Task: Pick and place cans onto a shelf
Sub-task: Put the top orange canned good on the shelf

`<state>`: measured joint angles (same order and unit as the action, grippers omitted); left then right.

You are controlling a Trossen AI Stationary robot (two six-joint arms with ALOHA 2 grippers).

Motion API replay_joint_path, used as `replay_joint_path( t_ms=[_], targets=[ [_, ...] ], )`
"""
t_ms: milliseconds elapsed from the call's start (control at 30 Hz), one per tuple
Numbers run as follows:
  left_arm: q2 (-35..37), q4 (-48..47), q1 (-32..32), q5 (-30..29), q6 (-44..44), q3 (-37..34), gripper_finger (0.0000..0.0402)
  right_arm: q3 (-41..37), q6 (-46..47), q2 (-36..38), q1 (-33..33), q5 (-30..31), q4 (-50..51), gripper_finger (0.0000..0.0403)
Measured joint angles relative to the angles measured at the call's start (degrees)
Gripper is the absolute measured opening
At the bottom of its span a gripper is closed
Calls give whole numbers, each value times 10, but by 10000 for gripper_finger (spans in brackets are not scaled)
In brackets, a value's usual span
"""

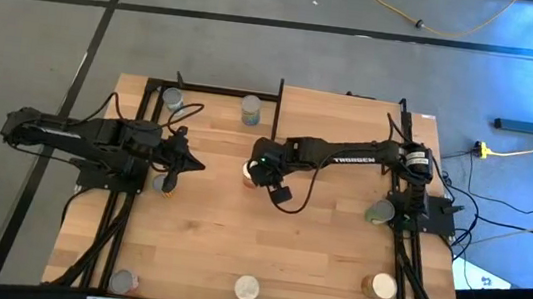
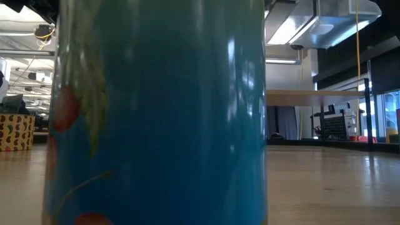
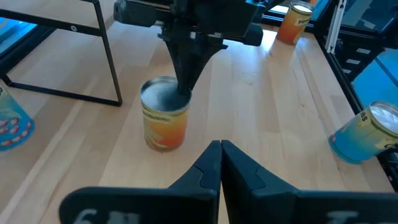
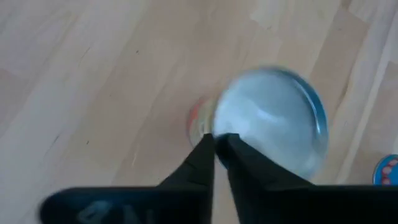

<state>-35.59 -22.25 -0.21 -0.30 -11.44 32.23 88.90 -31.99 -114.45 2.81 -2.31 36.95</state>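
Observation:
An orange-labelled can [image 3: 165, 121] with a silvery lid stands upright on the table's middle [image 1: 248, 172]. My right gripper [image 4: 216, 142] reaches in from the table's right, slanting down, its fingers shut at the lid's edge. My left gripper [image 3: 221, 150] waits shut to the can's left [image 1: 189, 166], pointing at it. The shelf [image 1: 212, 98], a wood board framed by black posts, is at the far edge, with two cans [image 1: 172, 98] [image 1: 250, 110] inside its frame. Several more cans stand around the table. My right gripper's shut fingertips [image 3: 182, 92] are at the orange can's lid [image 4: 273, 118], close to its rim, coming slanting from above. I cannot tell whether they touch it. The can stands upright with its base on the table.
A can [image 3: 364, 134] stands close beside my left gripper on the near side. More cans line the near edge [image 1: 121, 281] [image 1: 247, 288] [image 1: 379, 285], one [image 2: 156, 112] filling the low view. Another [image 1: 378, 215] stands by the right arm's base. A shelf post [image 3: 106, 56] stands behind the can.

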Motion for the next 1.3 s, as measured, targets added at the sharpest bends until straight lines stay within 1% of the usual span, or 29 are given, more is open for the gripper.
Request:
replay_joint_path(
  t_ms=[67,200,333,633,767,933,1033,1133,1300],
  targets=[
    [0,0,0,0,0,0,0,0,2,0,0,-1,1,9],
    [0,0,0,0,0,0,0,2,2,0,-1,-1,4,4],
    [0,0,0,0,0,0,0,22,18,-3,-6,3,20,3],
    [0,0,0,0,0,0,0,90,34,-6,-9,3,113,1],
    [0,0,0,0,0,0,0,135,35,-6,-16,3,147,1],
    [0,0,0,0,0,0,0,216,38,-4,-26,2,205,0],
    [0,0,0,0,0,0,0,271,53,-4,-28,6,252,0],
    [0,0,0,0,1,0,0,318,72,-3,-29,33,308,0],
    [0,0,0,-9,21,0,0,382,131,-3,-29,45,389,0]
  ],
)
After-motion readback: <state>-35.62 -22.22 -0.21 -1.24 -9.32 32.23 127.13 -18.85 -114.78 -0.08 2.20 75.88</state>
